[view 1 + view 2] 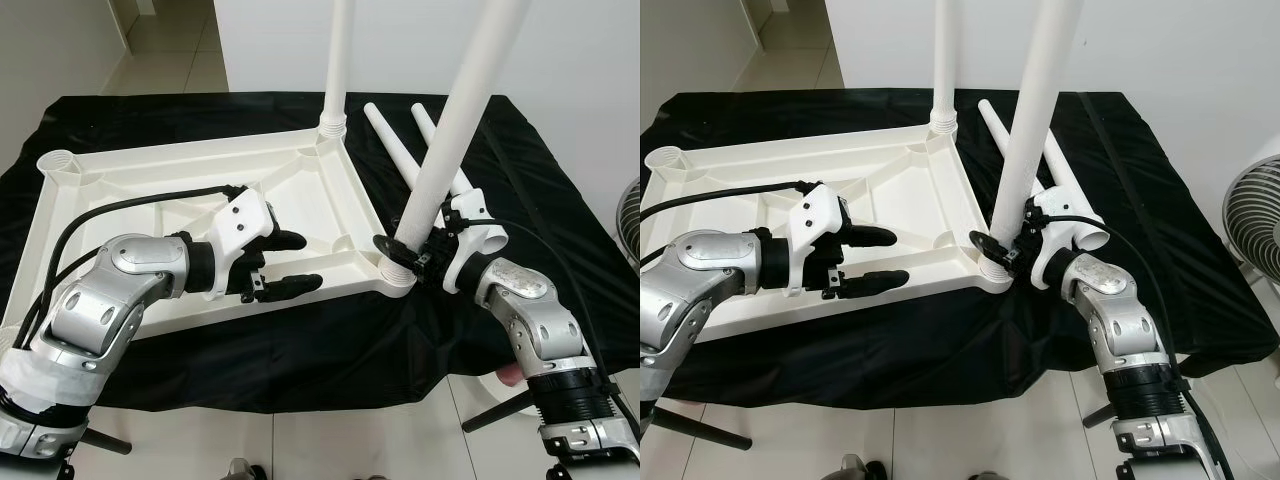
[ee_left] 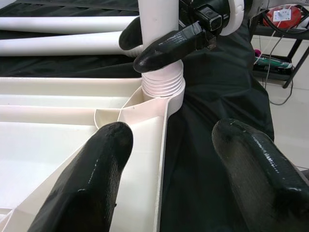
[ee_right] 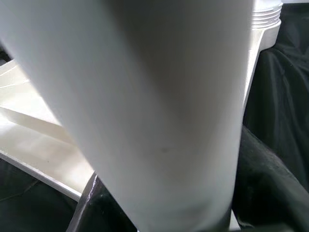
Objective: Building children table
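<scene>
The upturned white tabletop (image 1: 180,200) lies on the black-draped bench. One leg (image 1: 337,60) stands at its far right corner; the right gripper (image 1: 400,250) clamps a second leg (image 1: 455,125) in the near right corner socket. Two loose legs (image 1: 395,150) remain. The left gripper (image 1: 285,262) hovers wide open.

A: What is blocking the near-right corner of the tabletop (image 1: 150,180)?

B: The leaning leg (image 1: 455,130) is standing in that corner socket at four o'clock, and the right gripper (image 1: 400,252) is closing round its base, so that corner is crowded.

A: And farther back?

B: An upright leg (image 1: 338,60) is rising from the far-right corner at one o'clock, and two loose legs (image 1: 395,150) are lying on the black cloth (image 1: 560,230) just right of it.

A: Where is room lying open?

B: The tray's middle is lying free between nine and twelve o'clock. The left gripper (image 1: 282,262) is hovering with fingers spread over the near rim at six o'clock.
</scene>
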Controlling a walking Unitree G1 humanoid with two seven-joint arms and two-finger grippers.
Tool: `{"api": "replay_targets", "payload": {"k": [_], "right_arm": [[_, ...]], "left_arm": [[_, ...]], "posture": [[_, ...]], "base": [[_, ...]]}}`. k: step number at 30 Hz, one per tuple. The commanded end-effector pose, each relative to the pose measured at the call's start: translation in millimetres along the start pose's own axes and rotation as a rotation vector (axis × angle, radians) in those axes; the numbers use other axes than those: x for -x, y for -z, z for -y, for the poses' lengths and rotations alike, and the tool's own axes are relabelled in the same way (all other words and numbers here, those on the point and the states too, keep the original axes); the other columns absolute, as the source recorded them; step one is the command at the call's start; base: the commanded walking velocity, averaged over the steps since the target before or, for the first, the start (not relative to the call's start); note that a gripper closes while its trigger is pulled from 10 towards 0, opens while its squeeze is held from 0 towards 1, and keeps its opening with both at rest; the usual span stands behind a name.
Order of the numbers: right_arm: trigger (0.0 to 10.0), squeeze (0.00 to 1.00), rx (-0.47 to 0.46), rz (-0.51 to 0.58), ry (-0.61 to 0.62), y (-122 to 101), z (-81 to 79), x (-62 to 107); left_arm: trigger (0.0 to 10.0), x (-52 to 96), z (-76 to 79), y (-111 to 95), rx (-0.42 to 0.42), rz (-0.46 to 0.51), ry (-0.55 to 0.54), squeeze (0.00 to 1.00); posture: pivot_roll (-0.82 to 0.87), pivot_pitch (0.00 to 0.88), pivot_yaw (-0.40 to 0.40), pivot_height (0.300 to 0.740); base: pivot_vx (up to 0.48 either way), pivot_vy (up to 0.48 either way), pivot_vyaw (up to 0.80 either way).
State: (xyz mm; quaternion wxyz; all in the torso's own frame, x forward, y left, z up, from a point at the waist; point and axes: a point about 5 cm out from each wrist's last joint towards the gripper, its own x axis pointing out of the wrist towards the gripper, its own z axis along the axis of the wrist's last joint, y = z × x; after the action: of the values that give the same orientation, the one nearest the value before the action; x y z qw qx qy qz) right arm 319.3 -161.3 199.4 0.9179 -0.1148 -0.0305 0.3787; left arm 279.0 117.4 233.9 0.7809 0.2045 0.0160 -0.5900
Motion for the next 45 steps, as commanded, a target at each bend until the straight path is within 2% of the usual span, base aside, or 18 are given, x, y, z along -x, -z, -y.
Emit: {"api": "replay_targets", "payload": {"k": [1,6,8,12,14,15,17,19,21,23,27,30,34,39,40,41,42,45], "right_arm": [[0.0,0.00,-0.068,-0.026,-0.078,11.8,-15.3,-3.3],[0.0,0.00,-0.083,-0.045,-0.057,16.3,-15.8,-3.4],[0.0,0.00,-0.069,-0.108,0.043,27.7,-14.9,-4.7],[0.0,0.00,-0.065,-0.135,0.095,33.0,-14.9,-5.4],[0.0,0.00,-0.075,-0.189,0.242,45.0,-16.1,-5.9],[0.0,0.00,-0.075,-0.189,0.242,45.0,-16.1,-5.9],[0.0,0.00,-0.124,-0.232,0.393,56.5,-18.6,-4.3],[0.0,0.00,-0.124,-0.232,0.393,56.5,-18.6,-4.3],[0.0,0.00,-0.148,-0.250,0.455,61.2,-19.8,-3.0],[0.0,0.00,-0.217,-0.324,0.643,78.9,-30.2,3.2],[0.0,0.00,-0.217,-0.347,0.730,83.7,-35.8,6.0],[0.0,0.00,-0.245,-0.372,0.888,88.3,-43.6,9.9],[0.0,0.00,-0.257,-0.358,0.948,85.9,-47.0,8.4],[0.0,0.00,-0.257,-0.319,0.921,80.0,-49.9,1.6],[10.0,0.00,-0.245,-0.296,0.902,76.4,-49.8,-0.8],[10.0,0.00,-0.245,-0.296,0.902,76.4,-49.8,-0.8],[10.0,0.99,-0.237,-0.247,0.874,70.3,-48.8,-3.6],[10.0,1.00,-0.222,-0.205,0.846,63.8,-47.7,-6.8]], "left_arm": [[10.0,3.4,0.0,-0.4,0.001,-0.008,-0.002,0.00],[10.0,3.2,0.2,-0.1,0.001,-0.008,0.000,0.00],[10.0,3.1,0.5,0.1,0.002,-0.009,0.001,0.00],[10.0,3.1,0.7,0.2,0.002,-0.009,0.002,0.00],[10.0,3.1,1.0,0.5,0.005,-0.009,0.001,0.00],[10.0,3.1,1.0,0.5,0.005,-0.009,0.001,0.00],[10.0,3.2,1.3,0.5,0.007,-0.008,0.002,0.00],[10.0,3.2,1.3,0.5,0.007,-0.008,0.002,0.00],[10.0,3.2,1.4,0.6,0.007,-0.008,0.002,0.00],[10.0,3.0,1.8,0.6,0.007,-0.009,0.006,0.00],[10.0,3.0,1.9,0.5,0.008,-0.007,0.008,0.00],[10.0,2.6,1.6,0.5,0.008,-0.008,0.008,0.00],[10.0,2.3,1.2,0.2,0.008,-0.008,0.006,0.00],[10.0,2.7,1.1,0.3,0.007,-0.008,0.004,0.00],[10.0,2.7,1.1,0.4,0.007,-0.009,0.003,0.00],[10.0,2.7,1.1,0.4,0.007,-0.009,0.003,0.00],[10.0,2.8,1.0,0.4,0.007,-0.008,0.002,0.00],[10.0,2.7,1.0,0.4,0.007,-0.008,0.002,0.00]], "posture": [[0.00,0.145,0.041,0.740],[0.00,0.146,0.042,0.740],[-0.01,0.148,0.040,0.740],[-0.01,0.148,0.040,0.740],[0.00,0.151,0.038,0.740],[0.00,0.151,0.038,0.740],[0.00,0.151,0.038,0.740],[0.00,0.151,0.038,0.740],[0.00,0.151,0.038,0.740],[-0.01,0.153,0.042,0.740],[-0.01,0.153,0.042,0.740],[-0.01,0.154,0.042,0.740],[-0.01,0.152,0.040,0.740],[-0.01,0.151,0.039,0.740],[-0.01,0.150,0.038,0.740],[-0.01,0.150,0.038,0.740],[-0.01,0.149,0.037,0.740],[-0.01,0.149,0.036,0.740]], "base": [[0.000,0.000,0.00],[0.000,0.000,0.00],[0.000,0.000,0.00],[0.000,0.000,0.00],[0.000,0.000,0.00],[0.000,0.000,0.00],[0.000,0.000,0.00],[0.000,0.000,0.00],[0.000,0.000,0.00],[0.000,0.000,0.00],[0.000,0.000,0.00],[0.000,0.000,0.00],[0.000,0.000,0.00],[0.000,0.000,0.00],[0.000,0.000,0.00],[0.000,0.000,0.00],[0.000,0.000,0.00],[0.000,0.000,0.00]]}}
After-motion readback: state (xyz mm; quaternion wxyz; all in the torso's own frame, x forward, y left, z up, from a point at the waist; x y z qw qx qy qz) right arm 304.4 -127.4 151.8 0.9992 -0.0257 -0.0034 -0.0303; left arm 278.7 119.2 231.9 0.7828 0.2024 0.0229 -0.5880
